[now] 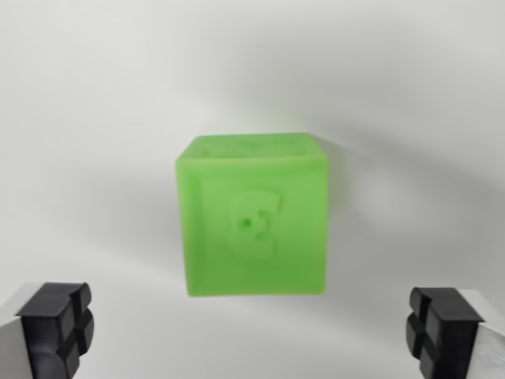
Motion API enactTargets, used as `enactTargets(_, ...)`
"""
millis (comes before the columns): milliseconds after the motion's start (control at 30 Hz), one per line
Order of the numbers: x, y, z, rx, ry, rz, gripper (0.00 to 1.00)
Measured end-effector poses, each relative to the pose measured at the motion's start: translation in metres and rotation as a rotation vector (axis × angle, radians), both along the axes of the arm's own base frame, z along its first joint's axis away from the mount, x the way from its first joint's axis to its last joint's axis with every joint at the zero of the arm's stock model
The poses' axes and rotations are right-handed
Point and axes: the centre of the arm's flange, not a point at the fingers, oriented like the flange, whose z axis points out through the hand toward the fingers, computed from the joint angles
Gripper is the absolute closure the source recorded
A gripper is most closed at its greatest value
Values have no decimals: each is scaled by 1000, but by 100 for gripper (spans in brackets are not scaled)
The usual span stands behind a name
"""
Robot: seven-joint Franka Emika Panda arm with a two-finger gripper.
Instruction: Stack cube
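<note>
My gripper (pixel 252 332) is spread wide and empty, one black pad (pixel 57 324) on each side below the green cube (pixel 252 217) on the white surface (pixel 95 95). If I close off-centre, one pad may shove it askew.

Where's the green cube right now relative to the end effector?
In the wrist view, the green cube sits mid-frame on the white surface, ahead of the open end effector and centred between its two black fingertips, touching neither.
</note>
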Motion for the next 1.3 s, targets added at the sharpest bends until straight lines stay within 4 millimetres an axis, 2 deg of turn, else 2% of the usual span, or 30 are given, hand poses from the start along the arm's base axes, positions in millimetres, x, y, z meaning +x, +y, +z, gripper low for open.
enactTargets(300,0,-1,-35,0,2,0,0)
enactTargets(567,0,0,-58,0,-1,0,0)
enactTargets(1000,0,0,-75,0,-1,1,0)
enactTargets(1033,0,0,-75,0,-1,0,100)
enactTargets(1300,0,0,-75,0,-2,0,100)
